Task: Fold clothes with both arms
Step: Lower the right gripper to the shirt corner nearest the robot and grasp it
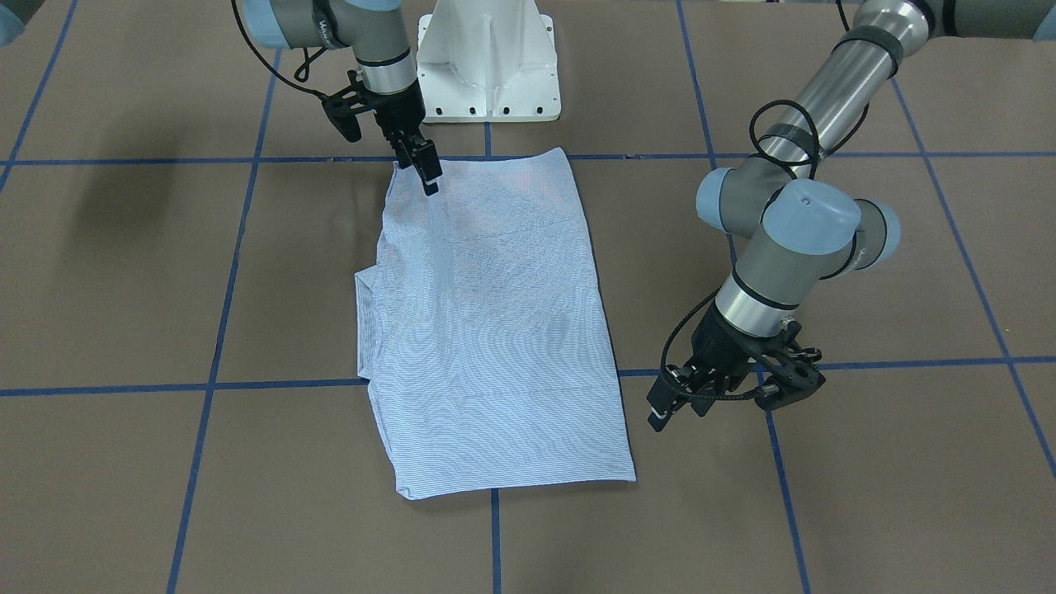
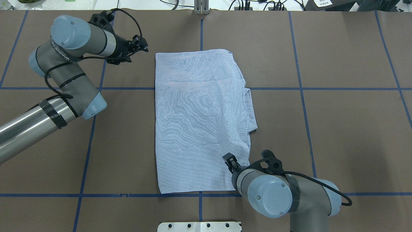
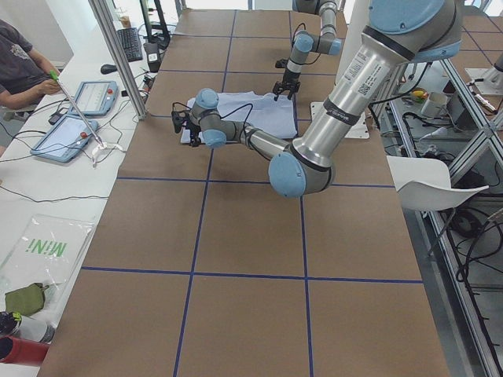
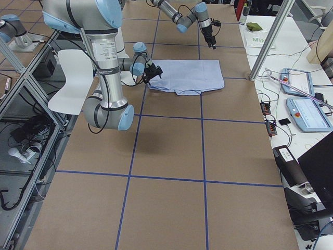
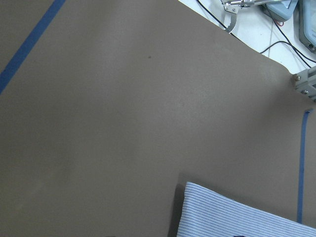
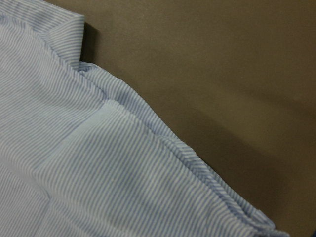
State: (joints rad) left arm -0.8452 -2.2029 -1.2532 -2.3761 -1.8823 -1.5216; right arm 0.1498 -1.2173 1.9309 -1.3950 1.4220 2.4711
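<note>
The light blue-and-white striped shirt (image 1: pixel 495 330) lies flat on the brown table, folded into a tall rectangle (image 2: pixel 199 122), with a folded edge sticking out on one long side. My right gripper (image 1: pixel 427 173) hovers over the shirt's corner nearest the robot base (image 2: pixel 229 160). Its jaws look wide open and hold nothing. The right wrist view shows the shirt's layered edge (image 6: pixel 98 173) close up. My left gripper (image 1: pixel 660 412) looks open and empty, above bare table just beside the shirt's far corner (image 2: pixel 143 46). The left wrist view shows that corner (image 5: pixel 237 217).
The white pedestal base (image 1: pixel 487 66) stands just behind the shirt's near edge. Blue tape lines (image 2: pixel 302 88) grid the table. Past the far edge are an aluminium post (image 3: pixel 118 55), tablets (image 3: pixel 59 137), cables and a seated person (image 3: pixel 16 63).
</note>
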